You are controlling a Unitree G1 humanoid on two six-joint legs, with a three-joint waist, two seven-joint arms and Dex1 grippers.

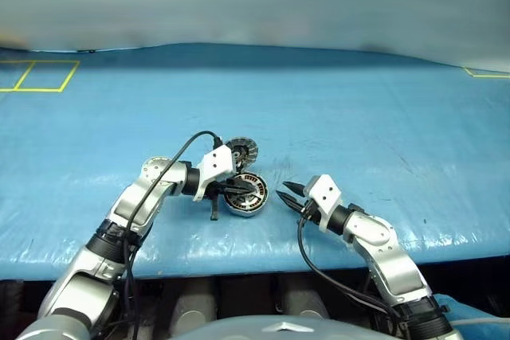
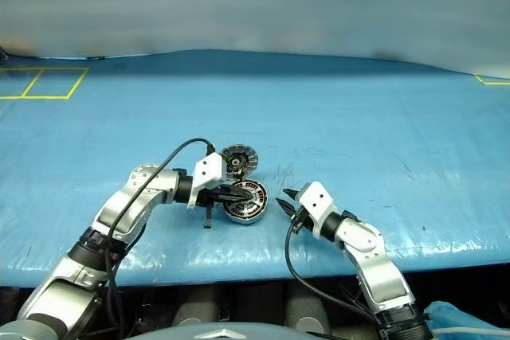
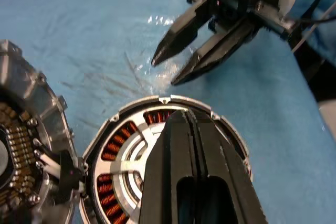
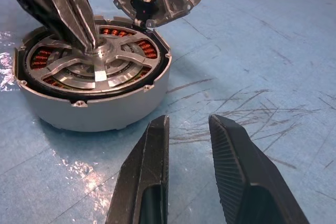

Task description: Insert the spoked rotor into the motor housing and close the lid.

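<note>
While the left gripper [image 4: 84, 35] has its two black fingers [image 3: 197, 166] pressed together, their tips rest on the shiny hub of the spoked rotor [image 4: 94, 72], which already sits down inside the motor housing [image 4: 100, 106], spokes level and copper windings showing between them. Whether the closed tips merely press on the hub or pinch it I cannot tell.

Just beside those fingers, on the far side of the housing, the lid [image 1: 241, 151] stands tilted up on its joint, its inner face turned toward the fingers. This is the relation that matters for the next move: the lid lies to the left of the left fingers and above the housing's far rim, so closing it means tipping it back toward the fingers and down over the rotor. The left fingers are plainly nearer to it, but they stand in the lid's path.

The right gripper [image 1: 288, 197] hovers near the housing's other side, its fingers [image 4: 231, 171] a little apart and holding nothing, pointing at the housing wall.

Everything rests on the blue counter [image 1: 358, 109].

In my judgement the insertion looks done and only the lid remains.
</note>
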